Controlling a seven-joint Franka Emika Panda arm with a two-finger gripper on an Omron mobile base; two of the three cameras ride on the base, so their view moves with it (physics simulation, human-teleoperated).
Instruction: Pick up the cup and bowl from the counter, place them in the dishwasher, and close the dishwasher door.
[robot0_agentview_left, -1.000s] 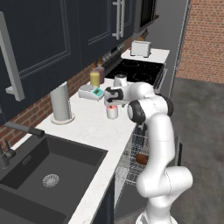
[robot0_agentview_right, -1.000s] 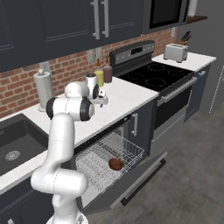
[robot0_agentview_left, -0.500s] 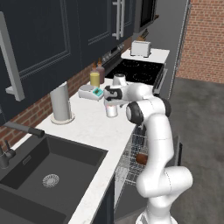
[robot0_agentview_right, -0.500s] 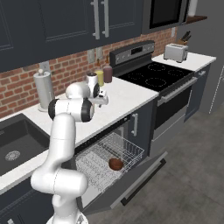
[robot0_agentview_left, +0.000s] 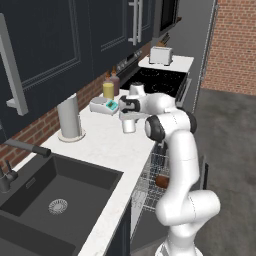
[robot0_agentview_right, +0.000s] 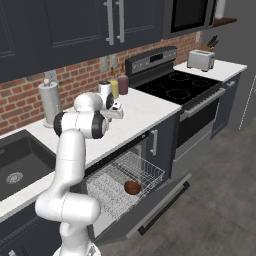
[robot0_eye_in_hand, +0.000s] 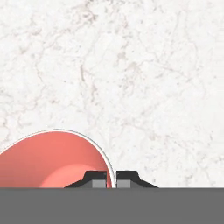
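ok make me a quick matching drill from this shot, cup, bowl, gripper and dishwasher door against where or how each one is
Things:
1. cup
2. bowl
3. gripper
4. dishwasher door

States:
a. dropped open
b. in the wire rack
c. shut on a rim
d. on the counter, red-pink inside

Pairs: 1-d, 2-b, 3-c, 4-a

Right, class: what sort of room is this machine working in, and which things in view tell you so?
A home-style kitchen, computer-rendered. The clues: a black stove beside a white counter, a sink set into it, and an open dishwasher with a bowl in its rack.
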